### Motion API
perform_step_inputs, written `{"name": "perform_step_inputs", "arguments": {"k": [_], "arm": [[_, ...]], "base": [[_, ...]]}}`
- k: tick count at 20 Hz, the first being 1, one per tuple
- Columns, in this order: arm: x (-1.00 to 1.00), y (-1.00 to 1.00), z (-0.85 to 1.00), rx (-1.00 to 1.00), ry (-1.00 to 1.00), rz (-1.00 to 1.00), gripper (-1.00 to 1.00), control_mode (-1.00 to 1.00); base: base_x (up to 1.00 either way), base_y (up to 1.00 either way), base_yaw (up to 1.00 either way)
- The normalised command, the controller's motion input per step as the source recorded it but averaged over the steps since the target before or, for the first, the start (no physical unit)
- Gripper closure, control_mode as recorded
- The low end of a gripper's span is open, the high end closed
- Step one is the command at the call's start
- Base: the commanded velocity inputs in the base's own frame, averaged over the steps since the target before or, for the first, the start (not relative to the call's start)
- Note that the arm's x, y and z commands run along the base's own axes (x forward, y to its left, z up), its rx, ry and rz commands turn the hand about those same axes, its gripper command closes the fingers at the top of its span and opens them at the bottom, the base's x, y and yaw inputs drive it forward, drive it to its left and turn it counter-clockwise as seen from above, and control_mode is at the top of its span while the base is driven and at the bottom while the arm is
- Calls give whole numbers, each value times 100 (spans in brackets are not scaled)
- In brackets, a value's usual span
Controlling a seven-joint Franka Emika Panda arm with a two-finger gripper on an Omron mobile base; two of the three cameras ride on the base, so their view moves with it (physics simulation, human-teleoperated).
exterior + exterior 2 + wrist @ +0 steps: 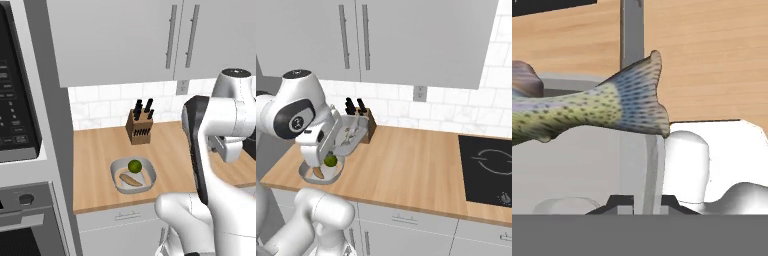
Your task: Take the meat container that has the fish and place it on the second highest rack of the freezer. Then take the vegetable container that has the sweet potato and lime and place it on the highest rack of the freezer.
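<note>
My gripper [641, 201] is shut on the rim of the grey meat container [349, 134]. The container hangs tilted above the left part of the wooden counter [406, 170], in front of the knife block. The speckled fish [587, 112] lies in it, its tail close to the hand camera. Below and left of it the white vegetable container [133, 175] rests on the counter with the green lime [134, 166] and the tan sweet potato [131, 180] inside. In the right base view my arm partly hides this container, and the lime [331, 161] peeks out. The freezer and its racks are out of view.
A wooden knife block [140, 125] stands at the back of the counter by the tiled wall. Grey wall cabinets [125, 40] hang overhead. A microwave [15, 115] and an oven [25, 220] fill the tall unit at left. A black cooktop [488, 167] lies at the right.
</note>
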Motion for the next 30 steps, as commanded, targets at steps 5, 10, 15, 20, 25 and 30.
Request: {"name": "perform_step_inputs", "arguments": {"k": [5, 10, 15, 20, 25, 30], "arm": [[0, 0, 16, 18, -2, 0, 100, -100], [0, 1, 0, 11, -3, -2, 100, -100], [-3, 0, -4, -3, -8, -4, 100, -100], [0, 0, -2, -8, -6, -4, 100, -100], [-1, 0, 0, -4, 0, 0, 100, -100], [-3, 0, 0, 0, 0, 0, 100, -100]], "base": [[0, 0, 0], [0, 0, 0], [0, 0, 0], [0, 0, 0], [0, 0, 0], [0, 0, 0]]}}
